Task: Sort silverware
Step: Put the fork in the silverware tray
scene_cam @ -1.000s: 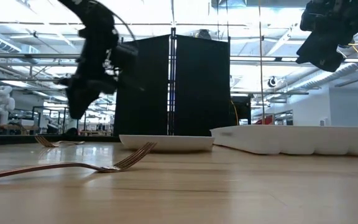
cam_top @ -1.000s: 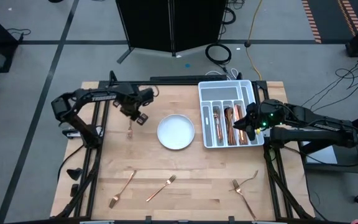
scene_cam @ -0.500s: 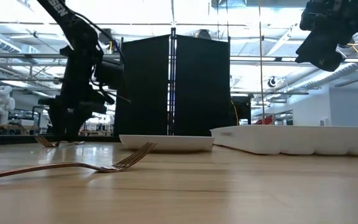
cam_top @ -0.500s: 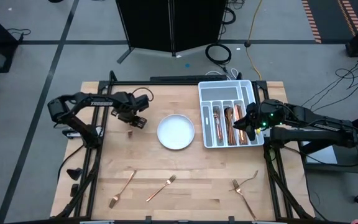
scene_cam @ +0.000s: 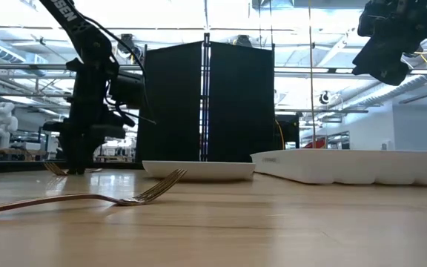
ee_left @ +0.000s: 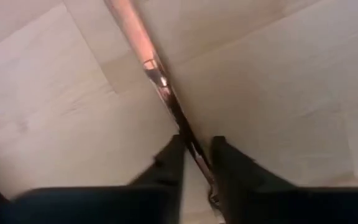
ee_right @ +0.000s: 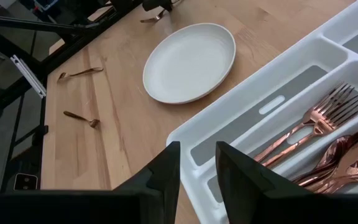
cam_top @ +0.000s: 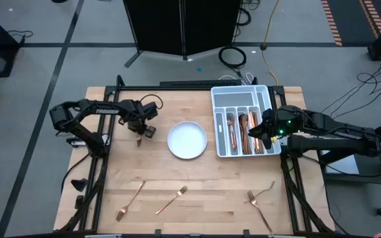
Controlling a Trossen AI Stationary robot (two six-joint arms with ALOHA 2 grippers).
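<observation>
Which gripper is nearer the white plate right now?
The left. The left gripper is down at the table over a fork, just beside the white plate. The right gripper hovers above the cutlery tray, on the plate's far side.

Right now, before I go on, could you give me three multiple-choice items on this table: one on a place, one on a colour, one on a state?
1. The round plate lies:
A) inside the tray
B) between the left pincer and the tray
C) at the near edge

2. The tray is:
A) black
B) copper
C) white

3. The right pincer is:
A) open and empty
B) shut on a fork
C) resting on the plate

Key: B, the high view shows it between them; C, its walls and dividers are white; A, nothing lies between its parted fingers.
</observation>
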